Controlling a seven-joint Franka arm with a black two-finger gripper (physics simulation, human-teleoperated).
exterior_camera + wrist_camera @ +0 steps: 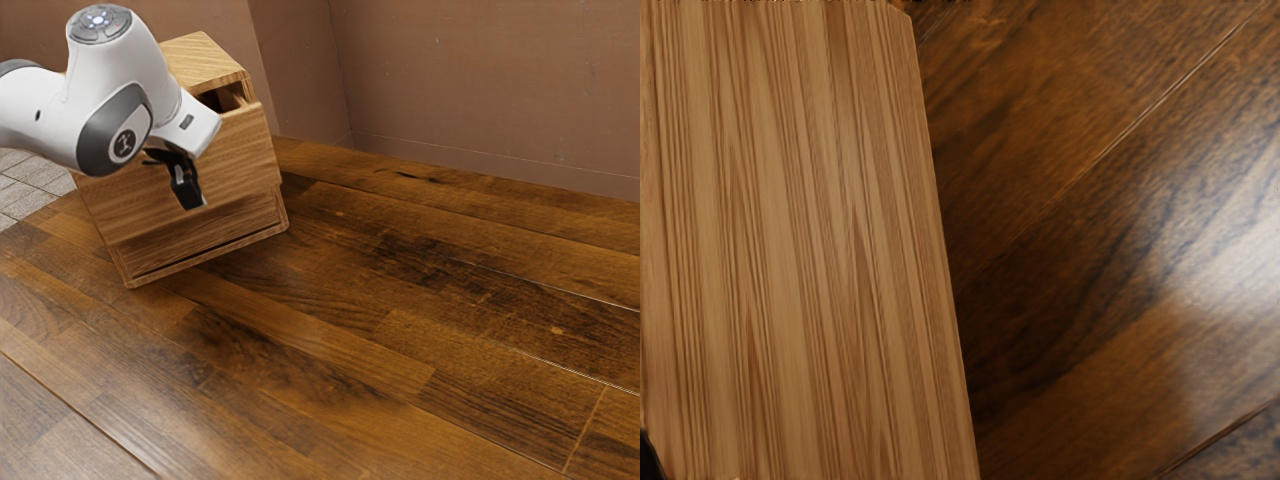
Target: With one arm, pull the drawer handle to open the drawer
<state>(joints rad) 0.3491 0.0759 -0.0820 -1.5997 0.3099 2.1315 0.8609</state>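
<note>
My arm [110, 100] reaches down over the cabinet [200, 60], its white links and grey joint cap bent so the hand tilts toward the cabinet's front. The black gripper [187, 192] hangs against the upper drawer [240, 160]. Whether it is released or clenched I cannot tell, and I cannot make out the handle. The drawer's front stands proud of the lower panel [200, 235] and casts a shadow on it, and a dark hollow shows behind its top edge. The cabinet is a boxy block of pale, straight-grained wood. It sits on a plank surface [420, 300] of dark, glossy, streaked boards. In the wrist view, pale striped wood [790, 250] lies beside the dark planks [1120, 250].
</note>
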